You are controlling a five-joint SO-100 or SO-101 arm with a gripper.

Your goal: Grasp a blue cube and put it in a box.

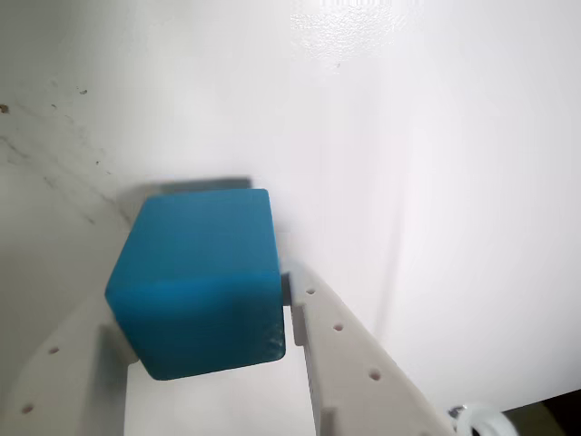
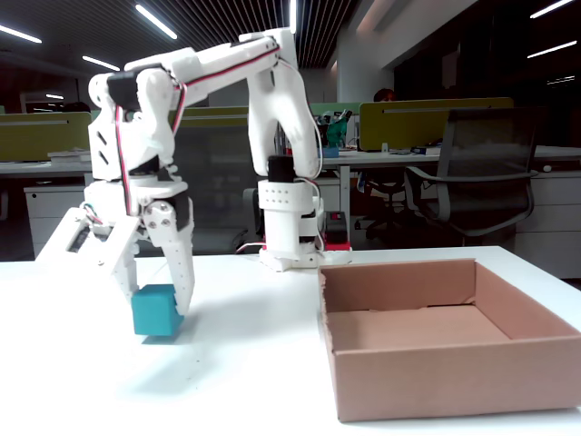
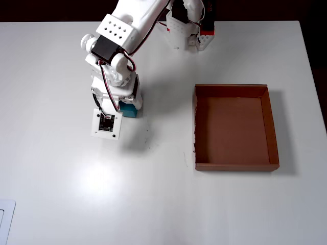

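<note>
In the overhead view the arm hides much of the blue cube (image 3: 132, 111) and part of the jaws.

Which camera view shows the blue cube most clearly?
The wrist view: the blue cube fills the frame between the gripper's fingers. The fixed view shows it small, clamped near the table. In the overhead view, the arm hides most of it.

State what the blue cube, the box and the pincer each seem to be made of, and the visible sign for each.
Blue cube: probably matte plastic; faint layered texture at one lower corner hints at printing.
Box: brown cardboard, dull, with a ragged front-left corner.
Pincer: white rigid plastic, smooth, with rows of small holes in the wrist view.
</note>
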